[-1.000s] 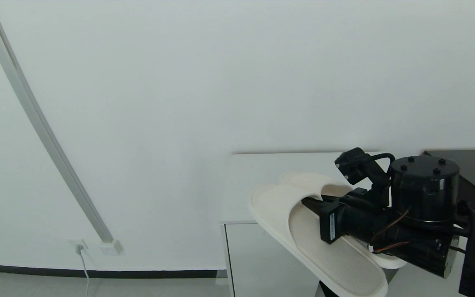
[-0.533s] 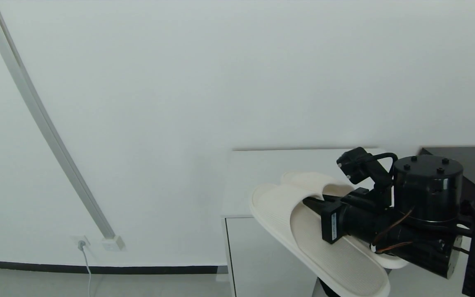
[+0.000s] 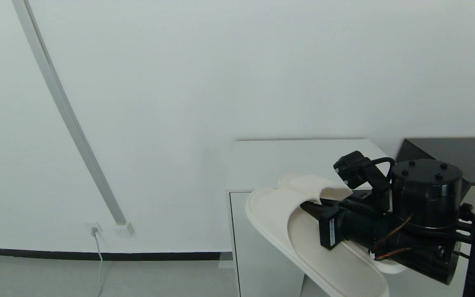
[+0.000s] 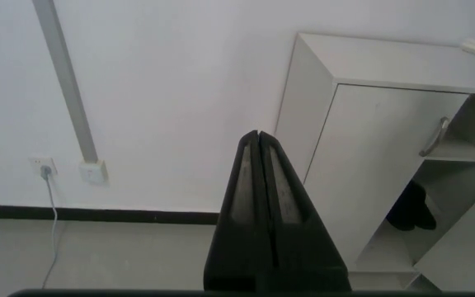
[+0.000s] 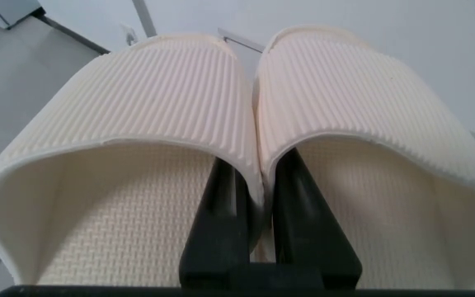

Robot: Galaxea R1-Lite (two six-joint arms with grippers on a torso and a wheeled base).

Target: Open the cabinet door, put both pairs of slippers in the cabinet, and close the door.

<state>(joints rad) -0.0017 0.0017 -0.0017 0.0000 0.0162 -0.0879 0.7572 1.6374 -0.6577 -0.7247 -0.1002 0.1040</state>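
The right gripper [image 5: 258, 202], clamped on the cream slippers [image 3: 278, 218], holds them toes-first toward the white cabinet [image 3: 258, 247] just ahead.

Matte black throughout: behind the right tool [image 3: 309, 205] sit a square collar [image 3: 325, 218] with a white label [image 3: 331, 230] (print unreadable), thin orange wires [image 3: 391, 236] and a squat drum joint [image 3: 424, 196] with four screw heads [image 3: 438, 176]; above it, a boxy camera [image 3: 351, 168] with looped cable [image 3: 379, 159]. The left tool [image 4: 260, 194] has tapering black fingers [image 4: 244, 202].
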